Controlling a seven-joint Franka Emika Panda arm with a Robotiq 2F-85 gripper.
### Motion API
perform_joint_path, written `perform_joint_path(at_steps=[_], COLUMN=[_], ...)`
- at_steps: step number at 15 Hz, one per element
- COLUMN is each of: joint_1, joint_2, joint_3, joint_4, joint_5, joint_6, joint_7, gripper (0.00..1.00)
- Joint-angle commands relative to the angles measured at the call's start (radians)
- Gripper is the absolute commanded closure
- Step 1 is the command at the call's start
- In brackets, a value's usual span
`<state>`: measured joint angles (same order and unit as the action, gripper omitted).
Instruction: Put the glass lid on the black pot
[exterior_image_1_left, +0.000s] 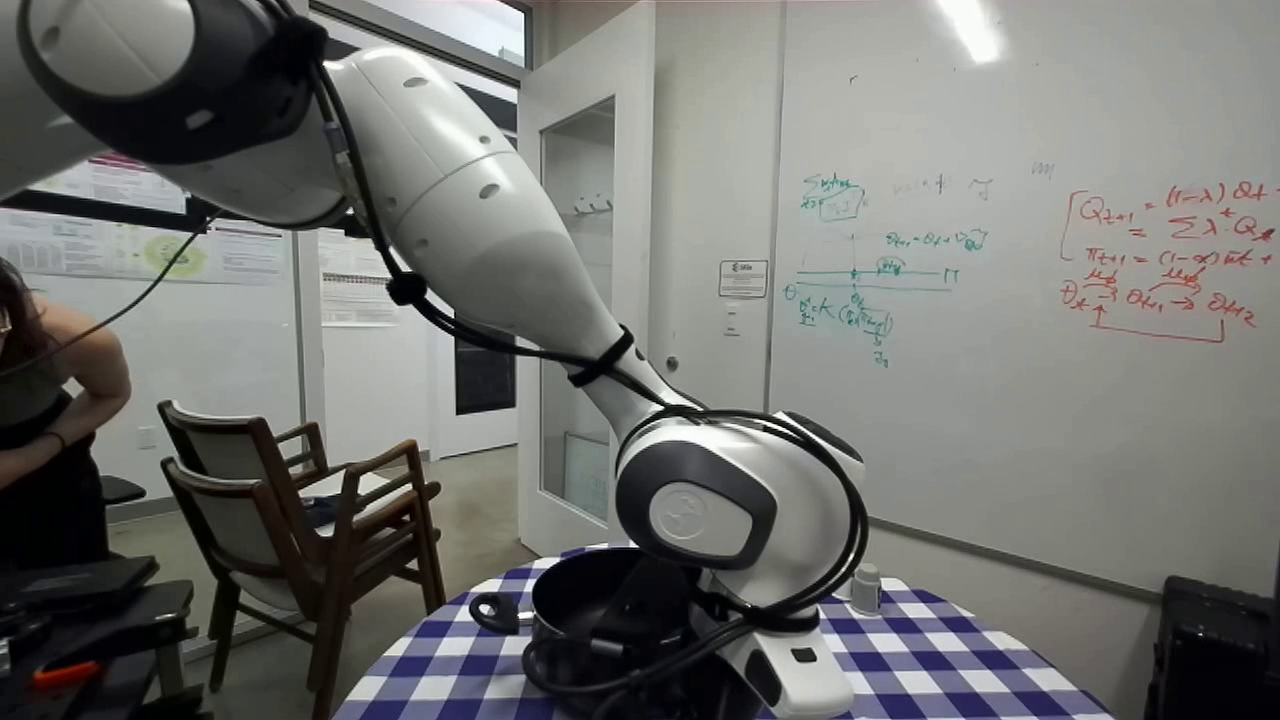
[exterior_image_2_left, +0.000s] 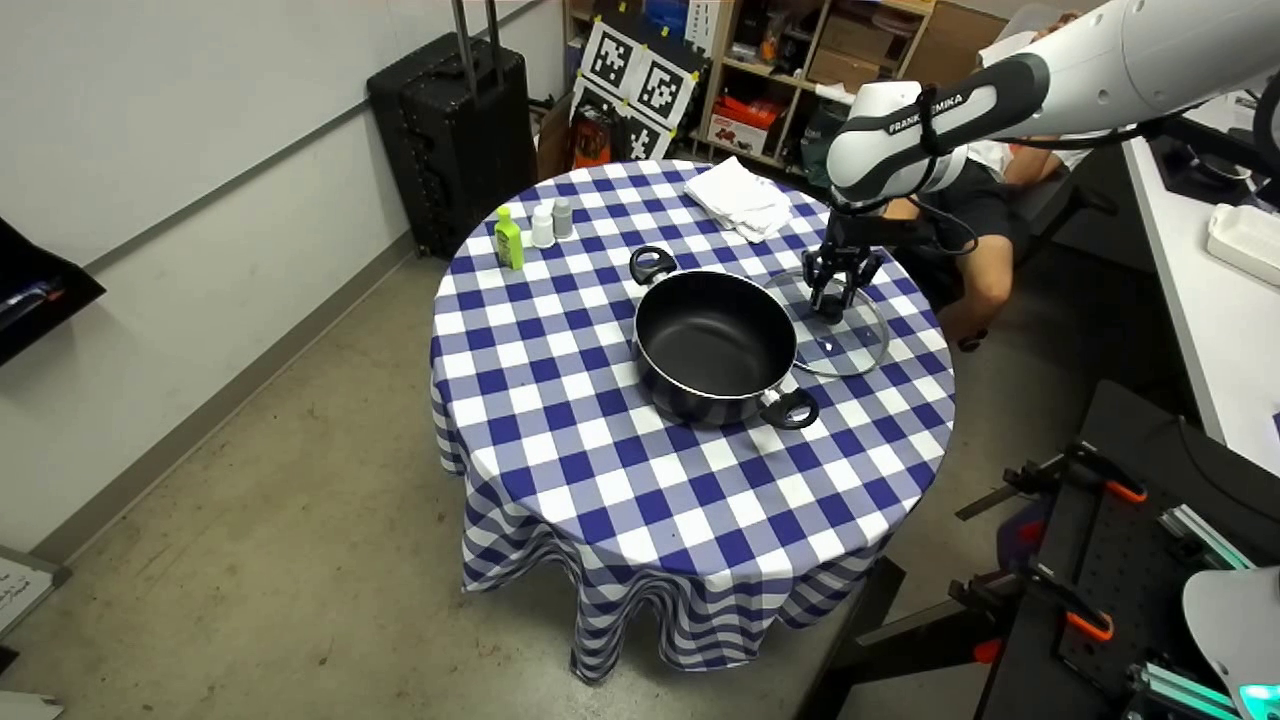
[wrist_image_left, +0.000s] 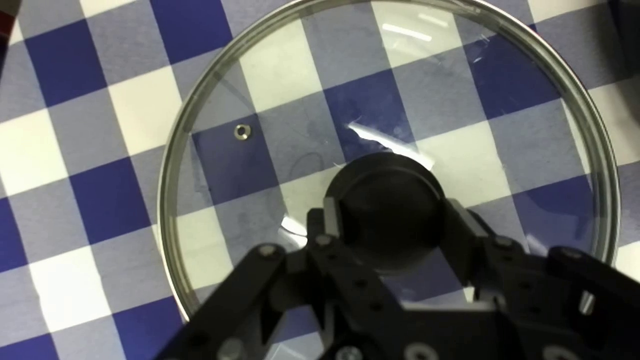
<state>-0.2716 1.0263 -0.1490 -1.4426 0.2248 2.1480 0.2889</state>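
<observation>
A: What can you read there?

B: On the arm (exterior_image_2_left: 900, 140), "FRANK", then a black strap (exterior_image_2_left: 930, 118), then "EMIKA". On the whiteboard (exterior_image_1_left: 1000, 430), formulas in red, with "(1-λ)" showing, and more in green. The notice (exterior_image_1_left: 744, 279) left of it is too small to make out.

A: And the room?

B: The counter (exterior_image_2_left: 560, 440) is round, under a blue-and-white checked tablecloth (exterior_image_2_left: 620, 600). In an exterior view, 2 wooden chairs (exterior_image_1_left: 228, 510) stand to the left, with a person (exterior_image_1_left: 60, 400) left of them. A black suitcase (exterior_image_2_left: 455, 150) stands by the wall, far left past the counter. Beyond the far edge, a shelf unit (exterior_image_2_left: 802, 80) holds a red-and-white box (exterior_image_2_left: 738, 133).

A: Which containers are on the counter?

B: The black pot (exterior_image_2_left: 712, 345), about the middle, its dark inside showing and its 2 handles (exterior_image_2_left: 790, 410) at far left and near right. Farther left: a green bottle (exterior_image_2_left: 508, 240), a white shaker (exterior_image_2_left: 542, 227) and a grey shaker (exterior_image_2_left: 562, 218). I can't tell what they hold. A folded white cloth (exterior_image_2_left: 740, 198) lies toward the far edge.

A: Where's the glass lid (exterior_image_2_left: 860, 345)?

B: Just right of the pot. Whether they touch, I can't tell.

A: And the fingers (wrist_image_left: 332, 220)?

B: Clamped on the lid's black knob (wrist_image_left: 390, 200), 1 at each side.
</observation>
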Motion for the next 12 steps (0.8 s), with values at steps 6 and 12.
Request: perform_joint_path(at_steps=[6, 12], joint_1=[0.022, 0.115], joint_2=[-0.267, -0.532], joint_3=[-0.033, -0.141], joint_4=[-0.346, -0.583], joint_5=[0.058, -0.054], joint_6=[0.116, 0.122], joint_7=[0.042, 0.149], gripper=[0.75, 0.75])
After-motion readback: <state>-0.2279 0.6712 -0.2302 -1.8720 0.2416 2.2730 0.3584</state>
